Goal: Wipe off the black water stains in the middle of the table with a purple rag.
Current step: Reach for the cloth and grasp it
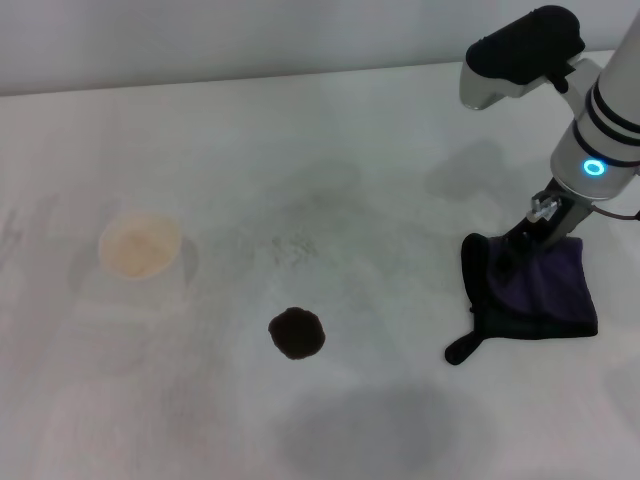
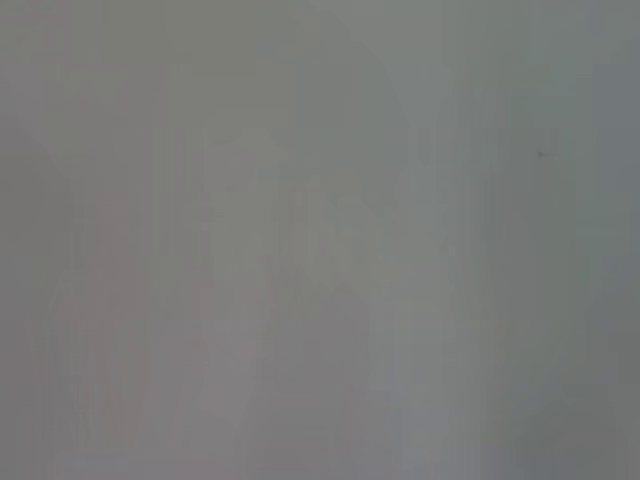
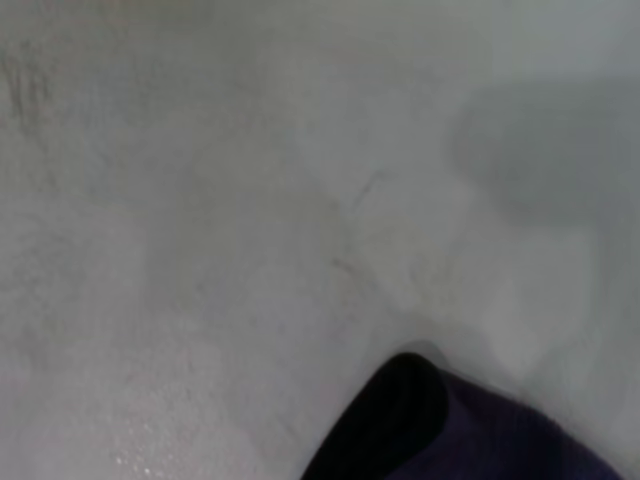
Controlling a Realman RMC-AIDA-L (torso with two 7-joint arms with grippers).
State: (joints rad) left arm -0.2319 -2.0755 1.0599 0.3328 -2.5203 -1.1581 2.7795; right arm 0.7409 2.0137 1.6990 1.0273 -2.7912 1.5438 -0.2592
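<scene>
The black water stain (image 1: 296, 332) is a small roundish blackish-brown blot in the middle of the white table (image 1: 330, 120). The purple rag (image 1: 550, 290) lies at the right, bunched, its black tail pointing toward the front. My right gripper (image 1: 522, 243) is down at the rag's far middle part, touching it; its hold is hidden. The right wrist view shows the rag's black-edged corner (image 3: 440, 430) close by on the tabletop (image 3: 200, 250). The left gripper is out of view; the left wrist view shows only a blank grey surface.
A pale paper cup (image 1: 140, 246) stands at the left of the table. Faint grey speckled smudges (image 1: 298, 245) lie behind the stain. The table's far edge runs along the top of the head view.
</scene>
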